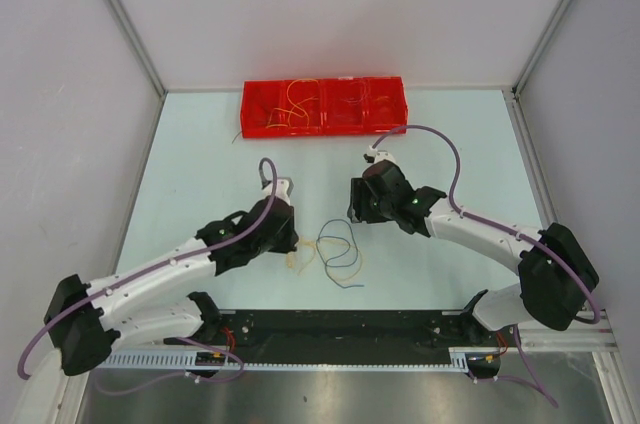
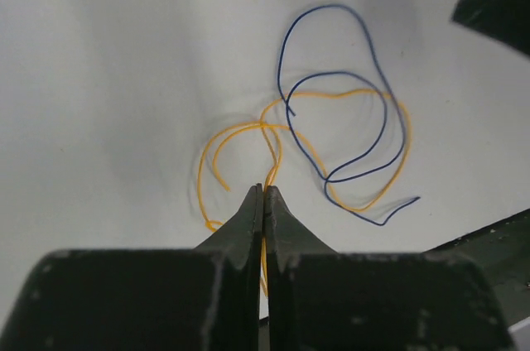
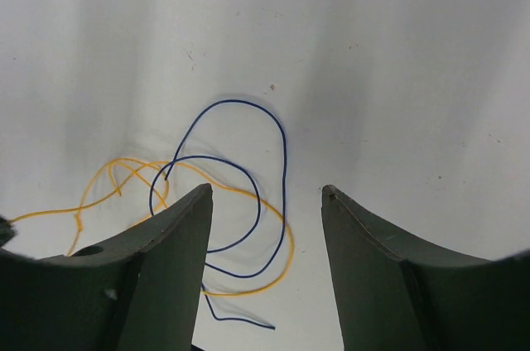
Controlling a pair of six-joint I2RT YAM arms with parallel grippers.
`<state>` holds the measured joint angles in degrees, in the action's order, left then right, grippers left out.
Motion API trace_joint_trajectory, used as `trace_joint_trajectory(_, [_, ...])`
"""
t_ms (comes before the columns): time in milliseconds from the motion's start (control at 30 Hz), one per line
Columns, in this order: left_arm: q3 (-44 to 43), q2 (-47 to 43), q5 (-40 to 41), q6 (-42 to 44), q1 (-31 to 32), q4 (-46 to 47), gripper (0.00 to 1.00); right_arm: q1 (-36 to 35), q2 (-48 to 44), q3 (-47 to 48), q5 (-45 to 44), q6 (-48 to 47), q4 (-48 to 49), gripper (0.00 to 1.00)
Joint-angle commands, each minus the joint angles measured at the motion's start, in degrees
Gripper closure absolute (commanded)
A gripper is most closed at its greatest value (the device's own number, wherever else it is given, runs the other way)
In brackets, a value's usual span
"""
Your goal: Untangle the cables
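Observation:
A thin orange cable [image 2: 331,94] and a thin navy cable [image 2: 327,7] lie in overlapping loops on the pale table. They show between the arms in the top view, where the navy loop [image 1: 352,244] is clearest. My left gripper [image 2: 263,191] is shut on the orange cable, which runs between its pressed jaws; in the top view the left gripper [image 1: 293,244] is at the tangle's left edge. My right gripper [image 3: 267,192] is open and empty, hovering over the navy loop [image 3: 284,161] and the orange cable [image 3: 292,248]. In the top view the right gripper [image 1: 360,212] is just above and to the right of the tangle.
A red tray [image 1: 325,130] with several compartments stands at the back of the table and holds more yellow and orange wires [image 1: 295,104]. Grey walls close in the left, right and back. A black base strip [image 1: 330,329] runs along the near edge.

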<state>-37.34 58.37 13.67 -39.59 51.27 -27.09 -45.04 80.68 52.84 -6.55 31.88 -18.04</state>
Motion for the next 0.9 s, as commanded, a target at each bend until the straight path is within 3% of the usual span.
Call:
trace_joint_trajectory(0, [-12.03, -1.86, 5.04, 4.43, 0.24, -5.67, 1.00, 0.12, -1.41, -0.10, -0.04, -0.59, 1.78, 0.40])
trace_joint_trajectory(200, [-39.00, 0.86, 13.21, 13.04, -0.11, -16.93, 1.00, 0.83, -2.81, -0.10, -0.49, -1.20, 2.66, 0.40])
trace_joint_trajectory(233, [-46.60, 1.30, 14.96, 15.23, -0.11, -18.33, 1.00, 1.35, -3.16, -0.10, -0.40, -1.47, 2.75, 0.40])
trace_joint_trajectory(367, [-58.80, 2.54, 14.37, 19.46, -0.03, -19.23, 0.99, 2.76, -4.92, -0.10, 1.44, -2.78, 3.89, 0.40])
trace_joint_trajectory(467, [-57.77, 1.75, 13.93, 20.26, -0.11, -17.65, 1.00, 3.46, -7.38, -0.10, 3.20, -4.80, 4.85, 0.39])
trace_joint_trajectory(667, [-43.80, -2.11, 14.11, 17.10, -0.90, -11.76, 1.00, 6.71, -13.18, -0.72, 10.83, -7.53, 8.10, 0.39])
trace_joint_trajectory(867, [-33.95, -4.05, 5.41, 14.81, -2.57, -5.35, 1.00, 11.90, -17.58, -2.39, 19.71, -8.50, 11.36, 0.37])
